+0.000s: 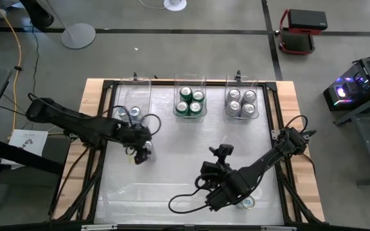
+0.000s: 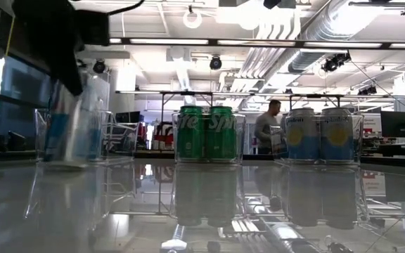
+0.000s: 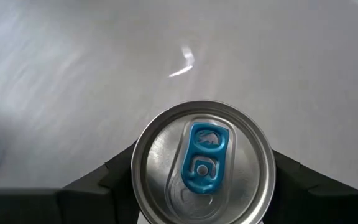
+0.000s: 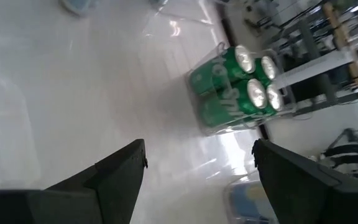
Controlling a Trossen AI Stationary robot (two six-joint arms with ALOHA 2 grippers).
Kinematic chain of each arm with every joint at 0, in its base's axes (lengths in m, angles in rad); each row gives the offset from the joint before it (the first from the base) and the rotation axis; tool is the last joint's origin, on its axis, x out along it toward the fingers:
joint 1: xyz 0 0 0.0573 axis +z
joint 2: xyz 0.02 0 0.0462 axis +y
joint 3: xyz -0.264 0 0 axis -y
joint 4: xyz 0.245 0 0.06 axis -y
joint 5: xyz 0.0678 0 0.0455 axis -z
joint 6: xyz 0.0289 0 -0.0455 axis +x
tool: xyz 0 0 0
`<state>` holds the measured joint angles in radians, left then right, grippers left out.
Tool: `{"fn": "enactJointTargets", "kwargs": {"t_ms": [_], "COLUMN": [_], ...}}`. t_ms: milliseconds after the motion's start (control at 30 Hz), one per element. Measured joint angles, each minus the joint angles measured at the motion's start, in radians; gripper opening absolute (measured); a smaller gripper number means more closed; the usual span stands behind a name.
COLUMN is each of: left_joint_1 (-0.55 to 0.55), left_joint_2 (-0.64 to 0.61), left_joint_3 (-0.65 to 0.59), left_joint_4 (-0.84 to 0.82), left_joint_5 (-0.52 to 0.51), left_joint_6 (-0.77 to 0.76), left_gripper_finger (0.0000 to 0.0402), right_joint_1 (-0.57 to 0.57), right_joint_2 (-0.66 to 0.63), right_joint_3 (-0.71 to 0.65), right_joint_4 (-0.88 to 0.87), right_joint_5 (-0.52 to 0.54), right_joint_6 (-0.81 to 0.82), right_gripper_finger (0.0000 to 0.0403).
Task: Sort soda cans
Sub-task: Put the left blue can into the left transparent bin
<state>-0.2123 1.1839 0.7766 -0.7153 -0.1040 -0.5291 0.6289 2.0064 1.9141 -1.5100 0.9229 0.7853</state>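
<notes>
A silver soda can with a blue tab (image 3: 202,163) sits between the fingers of my left gripper (image 1: 142,151), left of the table's middle; the gripper is shut on it. In the low view the can (image 2: 65,130) shows blurred in front of the left bin. My right gripper (image 4: 197,180) hangs open near the front edge with nothing between its fingers. Another can (image 1: 246,203) stands on the table just beside it. Green cans (image 1: 190,101) fill the middle bin, silver ones (image 1: 241,102) the right bin, and two cans (image 1: 128,112) stand in the left bin. My left gripper pinches the can's round wall just below the top rim (image 3: 137,155), one finger on each side. The fingers slant down at it from above. The can's top faces up toward the wrist. Whether its bottom rests on the table I cannot tell.
Three clear bins stand in a row along the far edge (image 1: 133,96). The white tabletop between the bins and the arms is bare (image 1: 191,147). A black frame rims the table (image 1: 101,160).
</notes>
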Motion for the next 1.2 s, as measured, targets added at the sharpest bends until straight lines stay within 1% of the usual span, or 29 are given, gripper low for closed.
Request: {"fn": "enactJointTargets", "kwargs": {"t_ms": [133, 200, 300, 400, 467, 533, 600, 700, 800, 900, 967, 1067, 1133, 1200], "left_joint_1": [-0.044, -0.072, -0.126, -0.174, -0.198, -0.213, -0.218, -0.22, -0.22, -0.206, -0.176, -0.108, -0.041, 0.041], "left_joint_2": [-0.054, -0.093, -0.15, -0.193, -0.203, -0.203, -0.203, -0.203, -0.209, -0.212, -0.212, -0.213, -0.214, -0.211], "left_joint_3": [-0.003, -0.005, -0.01, -0.011, -0.015, -0.015, -0.015, 0.003, 0.06, 0.154, 0.239, 0.374, 0.46, 0.528], "left_joint_4": [-0.174, -0.274, -0.414, -0.528, -0.589, -0.615, -0.604, -0.604, -0.609, -0.644, -0.706, -0.809, -0.823, -0.81], "left_joint_5": [-0.143, -0.196, -0.228, -0.247, -0.289, -0.321, -0.351, -0.368, -0.384, -0.41, -0.453, -0.571, -0.642, -0.68], "left_joint_6": [-0.238, -0.349, -0.525, -0.678, -0.762, -0.816, -0.827, -0.823, -0.799, -0.762, -0.735, -0.691, -0.627, -0.521], "left_gripper_finger": [0.0225, 0.0225, 0.0225, 0.0225, 0.0225, 0.0225, 0.0225, 0.0225, 0.0225, 0.0225, 0.0225, 0.0225, 0.0225, 0.0225], "right_joint_1": [0.0, 0.0, -0.002, -0.002, 0.0, 0.003, 0.007, 0.009, 0.012, 0.012, 0.012, 0.012, 0.012, 0.012], "right_joint_2": [0.0, 0.0, 0.0, 0.0, 0.0, 0.0, 0.0, 0.0, 0.0, 0.0, 0.0, 0.0, 0.0, 0.0], "right_joint_3": [-0.023, -0.047, -0.082, -0.107, -0.12, -0.131, -0.131, -0.131, -0.131, -0.131, -0.131, -0.131, -0.131, -0.131], "right_joint_4": [-0.024, -0.032, -0.038, -0.036, -0.035, -0.036, -0.037, -0.038, -0.046, -0.052, -0.054, -0.054, -0.055, -0.054], "right_joint_5": [0.049, 0.047, 0.041, 0.06, 0.085, 0.105, 0.121, 0.123, 0.123, 0.124, 0.13, 0.149, 0.166, 0.173], "right_joint_6": [-0.003, 0.0, 0.009, 0.037, 0.056, 0.07, 0.076, 0.071, 0.062, 0.06, 0.06, 0.059, 0.052, 0.044], "right_gripper_finger": [0.0291, 0.0291, 0.0291, 0.0291, 0.0291, 0.0291, 0.0291, 0.0291, 0.0291, 0.0291, 0.0291, 0.0291, 0.0291, 0.0291]}}
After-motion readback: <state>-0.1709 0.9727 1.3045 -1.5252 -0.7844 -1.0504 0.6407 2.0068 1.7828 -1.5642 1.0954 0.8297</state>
